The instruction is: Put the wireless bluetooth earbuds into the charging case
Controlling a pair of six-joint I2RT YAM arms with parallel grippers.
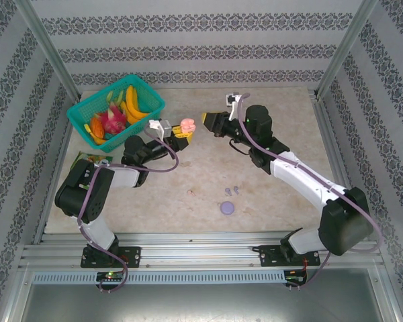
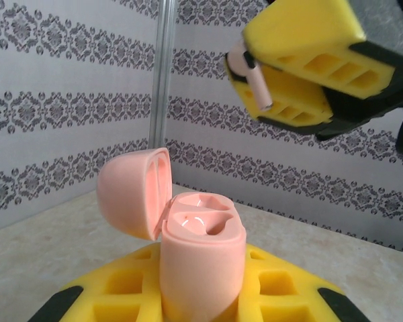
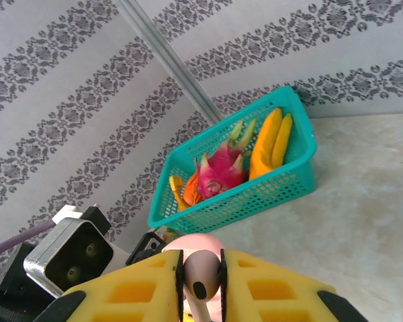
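Note:
My left gripper (image 1: 180,132) is shut on a pale pink charging case (image 2: 203,258) and holds it upright above the table. Its lid (image 2: 131,191) is swung open to the left and the two sockets face up. My right gripper (image 1: 213,121) hovers just right of the case, shut on a pale pink earbud (image 3: 203,274) pinched between its yellow pads. In the left wrist view that earbud (image 2: 252,75) hangs stem-down above and to the right of the case. Two lilac earbuds (image 1: 232,191) and a small pink piece (image 1: 190,192) lie on the table.
A teal basket (image 1: 87,126) of toy fruit stands at the back left, close behind the left gripper. A round lilac case (image 1: 227,207) lies near the table's front middle. A green packet (image 1: 87,159) lies by the left arm.

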